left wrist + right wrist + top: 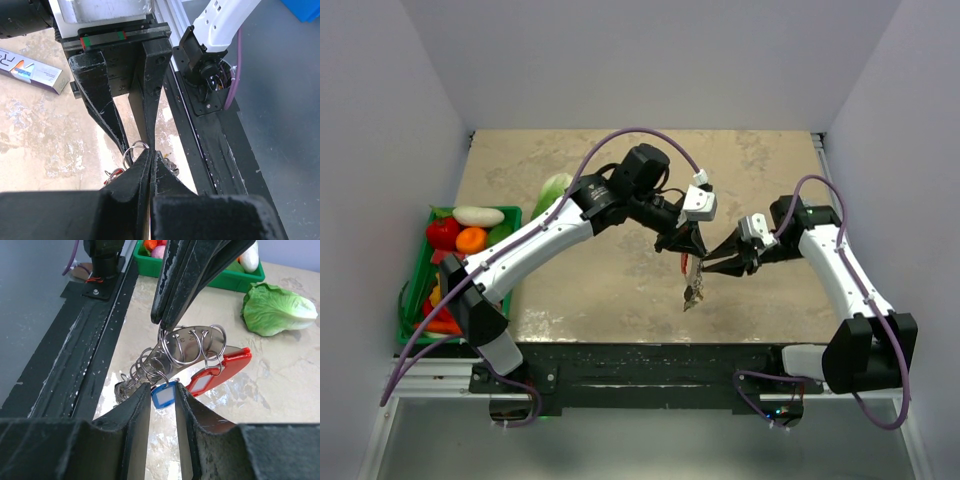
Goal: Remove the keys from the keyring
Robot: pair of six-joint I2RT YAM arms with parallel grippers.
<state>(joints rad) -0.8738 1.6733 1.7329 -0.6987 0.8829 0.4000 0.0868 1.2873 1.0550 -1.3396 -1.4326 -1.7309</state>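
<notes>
Right end effector (162, 390), jaws narrowly apart astride blue-tagged metal key (163, 396), grip uncertain; left end effector (165, 326) clamped on thin silvery keyring (182, 347).

Pale lilac walls (650, 60); beige mottled tabletop (620, 290); grey floor (285, 125).

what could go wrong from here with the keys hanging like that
1. The left gripper pinches the keyring only at its tips, above the table; a hard tug could pull it free and drop the keys.
2. The right gripper flanks just the blue tag; it may slip off rather than free a key.
</notes>
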